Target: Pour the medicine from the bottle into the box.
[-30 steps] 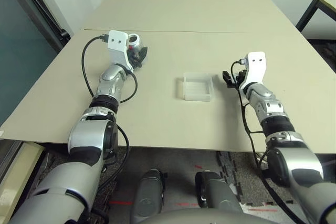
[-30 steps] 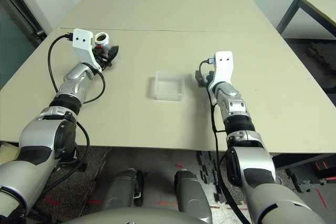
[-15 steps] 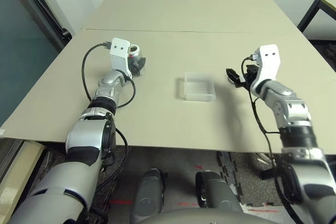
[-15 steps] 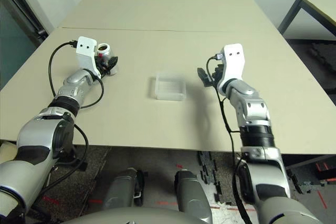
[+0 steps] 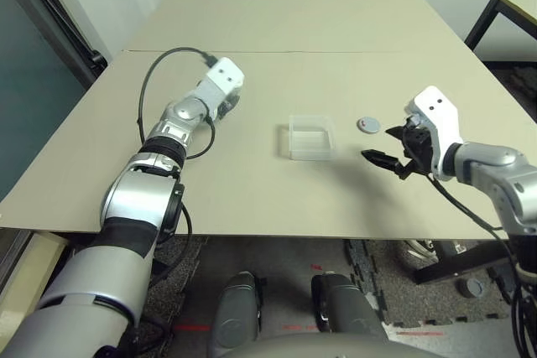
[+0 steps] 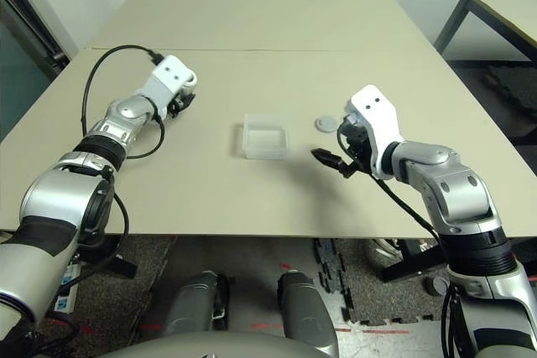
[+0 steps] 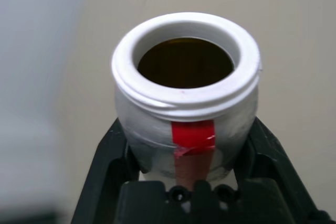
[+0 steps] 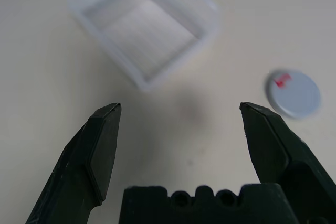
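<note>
On the far left of the table (image 5: 252, 194), your left gripper (image 7: 186, 145) pinches the bottle (image 7: 236, 103) between its two black fingers. You can look straight into the bottle's open white mouth (image 7: 123, 72), and a strip of red tape (image 7: 193, 135) runs down its side. Near the middle of the table you have the box (image 5: 311, 155), clear and square. Your right gripper (image 8: 180, 111) hovers to the right of the box with its two fingers spread wide, nothing between them. The grey cap (image 5: 368, 125) lies flat on the table, between the box and your right gripper's wrist mount (image 5: 436, 115), a small red mark on its top.
</note>
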